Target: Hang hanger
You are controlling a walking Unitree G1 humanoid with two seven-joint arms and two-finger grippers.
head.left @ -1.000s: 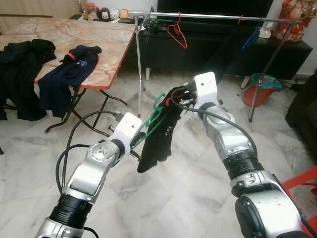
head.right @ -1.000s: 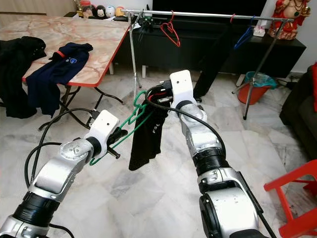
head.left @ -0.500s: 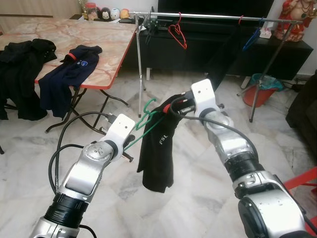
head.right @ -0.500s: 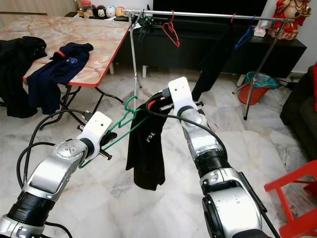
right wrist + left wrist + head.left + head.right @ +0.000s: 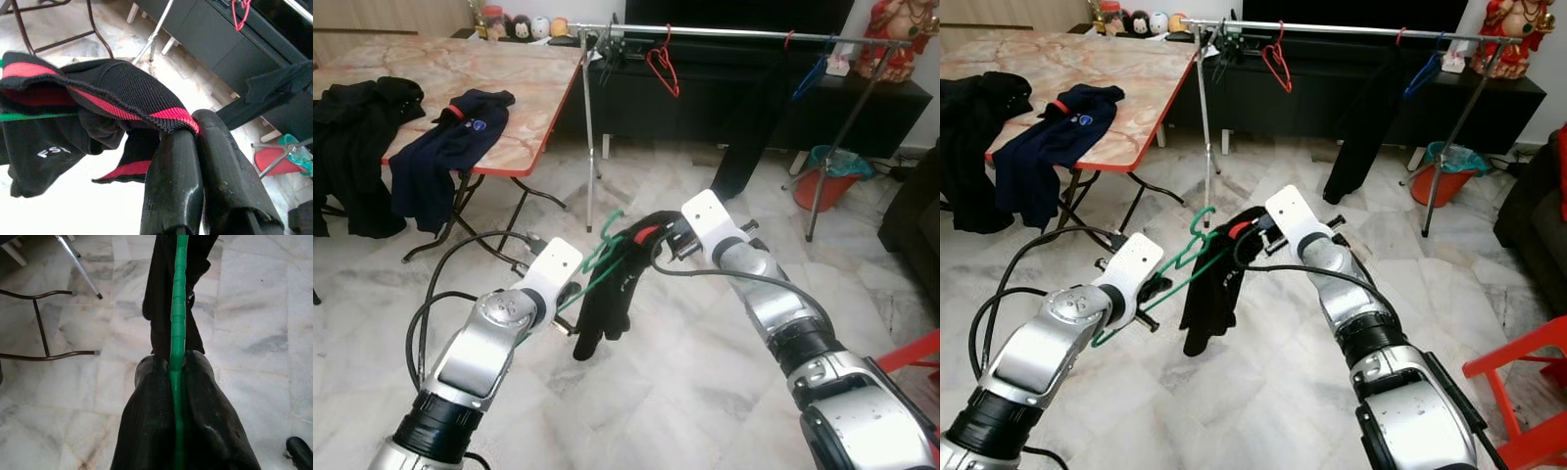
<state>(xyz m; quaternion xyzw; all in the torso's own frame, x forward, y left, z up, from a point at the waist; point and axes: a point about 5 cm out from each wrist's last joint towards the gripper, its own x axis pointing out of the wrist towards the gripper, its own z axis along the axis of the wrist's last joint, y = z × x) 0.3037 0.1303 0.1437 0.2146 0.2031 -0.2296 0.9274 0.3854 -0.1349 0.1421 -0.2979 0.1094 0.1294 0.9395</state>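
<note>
My left claw (image 5: 177,363) was clenched on the green hanger (image 5: 597,262), wire pinched thin between both fingers, high over the marble floor (image 5: 685,392). My right claw (image 5: 195,128) was clamped on the red-trimmed hem of the black garment (image 5: 612,294), which sat bunched over the hanger's far end with most of the cloth dangling below.

Risks as I judged them:
- The garment looked draped, not properly threaded onto the hanger. If my right claw let go first, it could slide off onto the floor.
- My grip on the wire was edge-on, so the hanger could twist in the fingers under the lopsided load, turning the hook away from where I needed it.
- The clothes rail (image 5: 734,32) was well apart from me, up and ahead. Walking there with both arms coupled through cloth and wire could pull one against the other and strip either grasp.
- The rail already carried a red hanger (image 5: 663,67), a blue hanger (image 5: 808,76) and hung dark trousers (image 5: 749,127); the hook could snag one.
- The right arm's black cable (image 5: 460,269) looped loose beside the hanger; a catch was possible.
</note>
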